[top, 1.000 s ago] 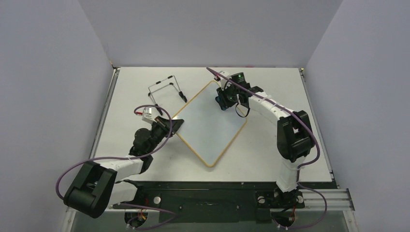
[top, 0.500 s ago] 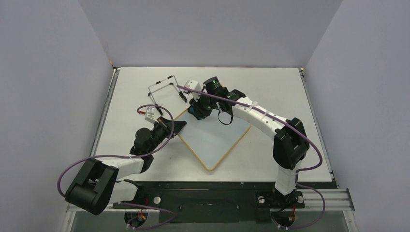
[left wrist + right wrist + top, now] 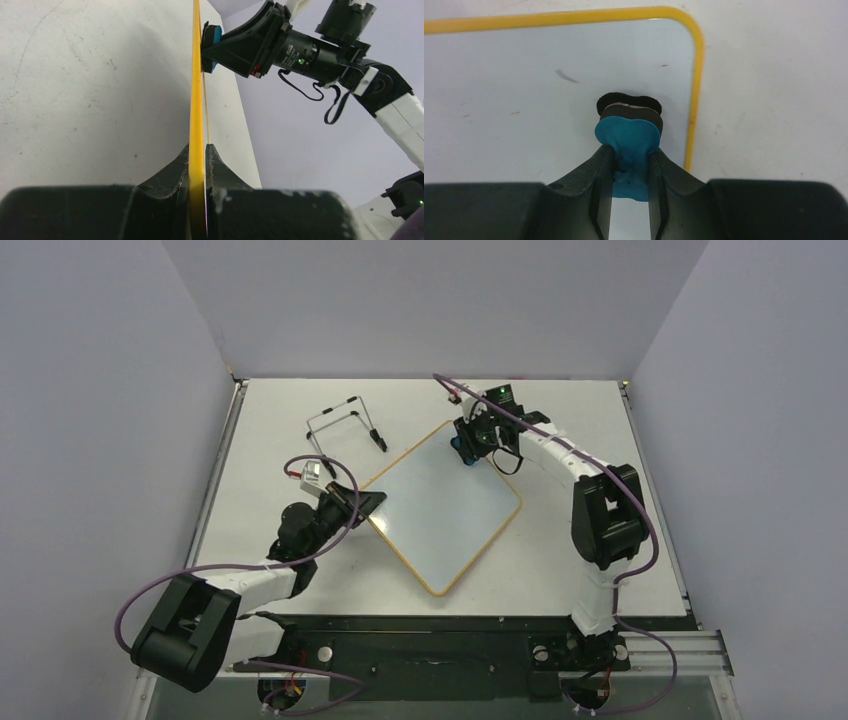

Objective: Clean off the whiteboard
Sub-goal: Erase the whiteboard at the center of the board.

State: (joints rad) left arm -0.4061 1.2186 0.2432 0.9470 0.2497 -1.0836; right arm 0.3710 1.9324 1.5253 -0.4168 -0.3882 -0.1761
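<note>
The whiteboard [image 3: 445, 505], white with a thin yellow frame, is held turned like a diamond above the table. My left gripper [image 3: 368, 502] is shut on its left edge; the left wrist view shows the yellow edge [image 3: 196, 100] pinched between the jaws. My right gripper [image 3: 464, 450] is shut on the blue eraser [image 3: 628, 134], whose dark felt presses on the board near its far corner [image 3: 689, 30]. A small dark mark [image 3: 566, 76] and faint specks remain on the board's face [image 3: 524, 115]. The eraser also shows in the left wrist view [image 3: 212, 42].
A thin black wire stand [image 3: 345, 425] sits on the table beyond the board's left side. Grey walls enclose the table on three sides. The right arm [image 3: 590, 490] reaches over the table's right half.
My right gripper swept with the eraser from the far corner to the board's left corner, then back to the far corner. The board shifted slightly. The left gripper kept its hold.
</note>
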